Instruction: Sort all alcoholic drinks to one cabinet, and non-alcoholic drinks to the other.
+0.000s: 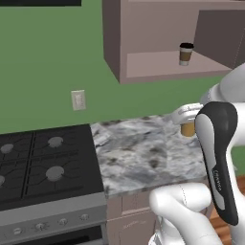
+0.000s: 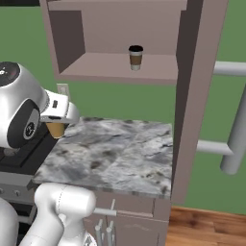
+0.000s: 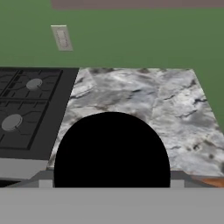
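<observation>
A tan cup with a black top (image 1: 188,129) (image 2: 56,129) hangs under my hand, high above the marbled counter (image 1: 143,153). My gripper (image 1: 187,122) (image 2: 57,123) is shut on it from above. The cup's black lid (image 3: 111,151) sits large at the bottom middle of the hand view and hides the fingertips. A second, browner cup with a black lid (image 1: 185,53) (image 2: 136,57) stands on the shelf of the open mauve-brown wall cabinet (image 1: 153,67) (image 2: 105,69). The alcoholic drinks and the other cabinet are out of view.
The cabinet's open door (image 2: 197,96) juts toward me at the right, with its thick grey bar handle (image 2: 236,139) beyond. A black gas stove (image 1: 43,162) adjoins the counter on the left. A wall outlet (image 1: 78,100) sits above it. Drawers (image 2: 125,216) lie below the counter.
</observation>
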Controlling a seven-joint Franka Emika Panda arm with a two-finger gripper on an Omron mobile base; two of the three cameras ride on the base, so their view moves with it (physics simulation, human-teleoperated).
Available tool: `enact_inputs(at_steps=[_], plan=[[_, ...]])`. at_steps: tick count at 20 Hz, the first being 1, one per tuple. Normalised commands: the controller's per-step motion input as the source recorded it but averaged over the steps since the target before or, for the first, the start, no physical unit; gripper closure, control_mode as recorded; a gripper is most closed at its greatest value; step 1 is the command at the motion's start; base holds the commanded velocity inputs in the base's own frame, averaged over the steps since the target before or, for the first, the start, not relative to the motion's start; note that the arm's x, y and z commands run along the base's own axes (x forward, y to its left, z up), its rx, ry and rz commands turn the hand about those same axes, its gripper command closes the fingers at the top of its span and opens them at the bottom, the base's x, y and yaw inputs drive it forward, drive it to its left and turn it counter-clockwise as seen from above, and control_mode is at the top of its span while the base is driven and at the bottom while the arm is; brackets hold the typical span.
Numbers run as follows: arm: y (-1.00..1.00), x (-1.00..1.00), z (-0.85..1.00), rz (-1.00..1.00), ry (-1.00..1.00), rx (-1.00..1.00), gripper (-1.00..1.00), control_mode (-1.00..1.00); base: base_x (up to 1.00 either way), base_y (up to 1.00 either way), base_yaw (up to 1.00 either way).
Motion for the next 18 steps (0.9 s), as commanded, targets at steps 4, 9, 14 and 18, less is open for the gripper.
enact_inputs(at_steps=[4, 9, 14, 18], plan=[[-0.04, -0.06, 0.0, 0.0, 0.01, 0.0, 1.0, -1.0, 0.0, 0.0, 0.0], [-0.01, -0.18, 0.07, 0.0, -0.06, 0.0, 1.0, -1.0, 0.0, 0.0, 0.0], [0.0, -0.14, 0.15, 0.0, -0.09, -0.01, 1.0, -1.0, 0.0, 0.0, 0.0], [-0.02, -0.09, 0.19, -0.02, -0.08, -0.01, 1.0, -1.0, 0.0, 0.0, 0.0]])
